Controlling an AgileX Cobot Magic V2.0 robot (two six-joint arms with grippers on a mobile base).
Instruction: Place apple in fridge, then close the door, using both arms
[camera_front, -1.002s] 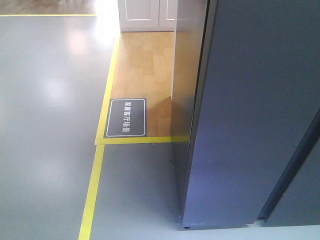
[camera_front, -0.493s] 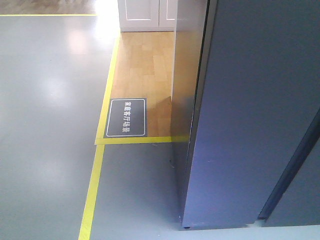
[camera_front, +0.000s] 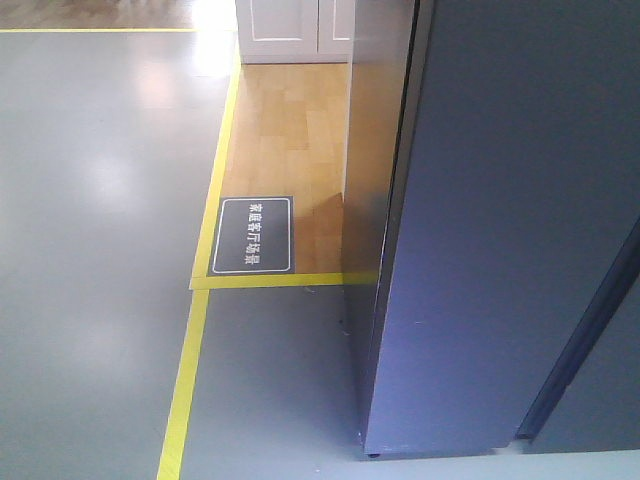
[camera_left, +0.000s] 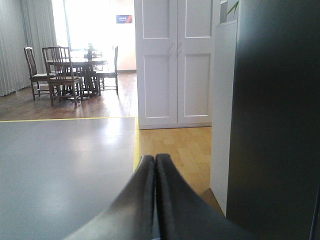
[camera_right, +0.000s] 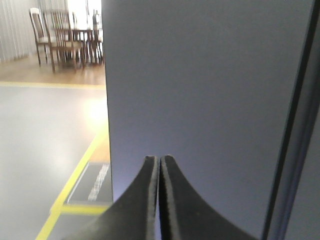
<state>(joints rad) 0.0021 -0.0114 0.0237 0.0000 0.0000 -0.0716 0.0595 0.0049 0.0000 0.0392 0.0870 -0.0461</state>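
Right gripper (camera_right: 159, 159) pinched shut, fingers (camera_right: 150, 190) pressed pad to pad with nothing between them, tips aimed straight at the broad dark blue-grey face of the fridge (camera_right: 210, 90), which fills about the right two thirds of the right wrist view and sits close ahead, not visibly touched. Left gripper (camera_left: 155, 157) likewise closed tight and empty, fingers (camera_left: 142, 195) pointing past the fridge's left side (camera_left: 272, 115) toward a white cabinet (camera_left: 172, 65), wooden flooring (camera_left: 175, 150) and, far back, a dining table with chairs (camera_left: 70, 70). Fridge therefore dead ahead of the right fingers, off to the right of the left fingers; right arm judged the nearer and better lined up for any push or pull on the front. Long axis of the fridge upright, a dark vertical seam (camera_right: 290, 125) running down the right of the front panel, probably the door edge (camera_front: 585, 330); cannot tell from these views whether fully latched, though no white interior shows. Apple nowhere in sight: not in either gripper, not on the grey floor (camera_front: 90, 300), so likely already inside or simply out of frame. Further out on the floor, yellow tape lines (camera_front: 185, 380) and a dark floor sign with white characters (camera_front: 253, 235), left of the fridge base.
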